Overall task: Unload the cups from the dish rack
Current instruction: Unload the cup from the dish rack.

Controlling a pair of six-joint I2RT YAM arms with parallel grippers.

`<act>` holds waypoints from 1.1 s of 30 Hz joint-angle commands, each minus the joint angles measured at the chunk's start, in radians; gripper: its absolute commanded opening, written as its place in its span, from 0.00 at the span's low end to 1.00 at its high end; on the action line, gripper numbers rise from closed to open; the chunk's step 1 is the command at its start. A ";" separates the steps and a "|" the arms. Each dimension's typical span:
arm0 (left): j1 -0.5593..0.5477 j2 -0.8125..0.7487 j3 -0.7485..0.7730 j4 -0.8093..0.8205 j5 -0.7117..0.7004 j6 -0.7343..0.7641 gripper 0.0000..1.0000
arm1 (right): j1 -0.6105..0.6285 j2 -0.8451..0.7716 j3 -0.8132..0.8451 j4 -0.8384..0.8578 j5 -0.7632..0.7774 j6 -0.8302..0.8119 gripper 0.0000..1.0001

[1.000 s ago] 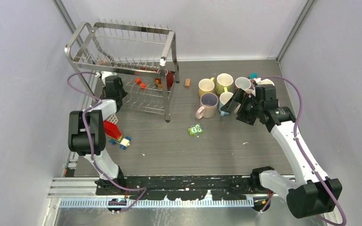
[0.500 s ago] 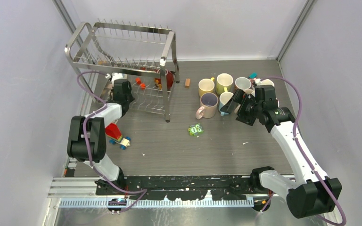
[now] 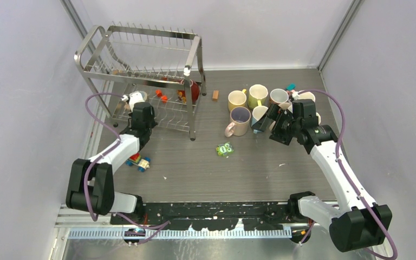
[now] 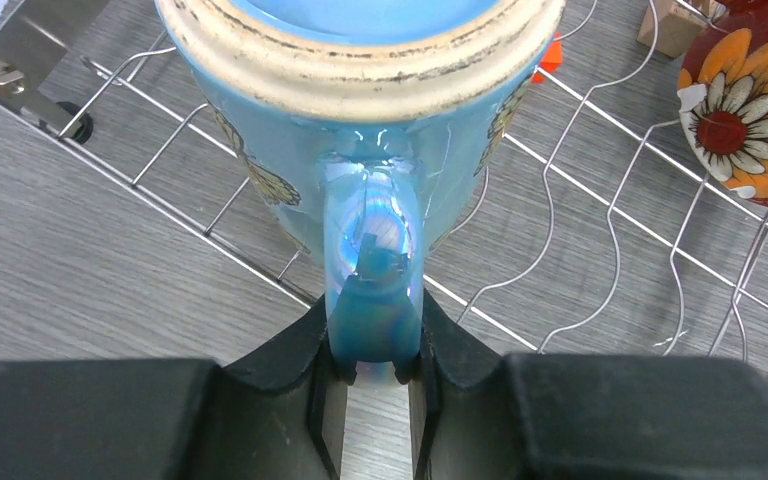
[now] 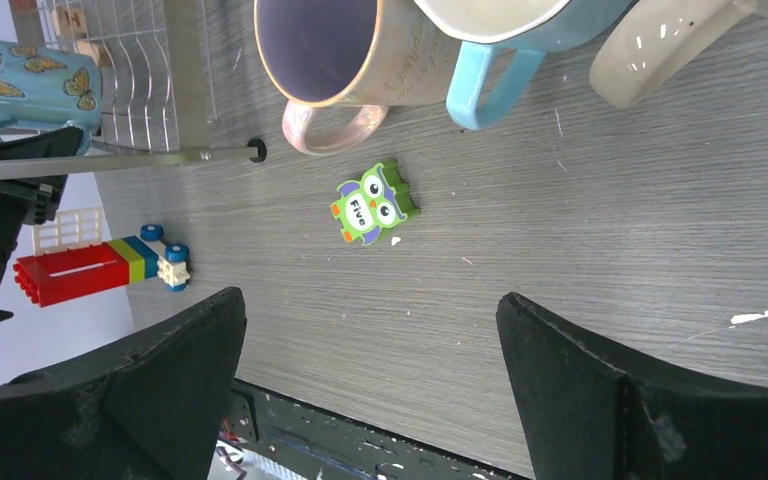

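Left gripper (image 4: 375, 400) clamped on handle (image 4: 372, 290) of blue butterfly mug (image 4: 360, 150); shifted mostly toward table front since a second ago. Right gripper (image 5: 370, 330) jaws wide apart, unmoved. Blue mug over lower wire shelf of dish rack (image 3: 141, 54), red flowered mug (image 4: 750, 100) beyond. Other mugs (image 3: 240, 116) clustered on table (image 3: 195, 162).

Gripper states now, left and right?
Left gripper: closed on the handle of the blue butterfly mug.
Right gripper: open, holding nothing.
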 commanded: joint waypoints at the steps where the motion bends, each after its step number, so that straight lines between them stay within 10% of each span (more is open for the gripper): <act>1: -0.025 -0.094 0.009 0.087 -0.081 -0.014 0.00 | 0.006 -0.014 0.000 0.051 -0.023 0.000 1.00; 33: -0.155 -0.422 -0.041 -0.141 -0.101 -0.038 0.00 | 0.030 -0.020 -0.030 0.119 -0.038 0.053 1.00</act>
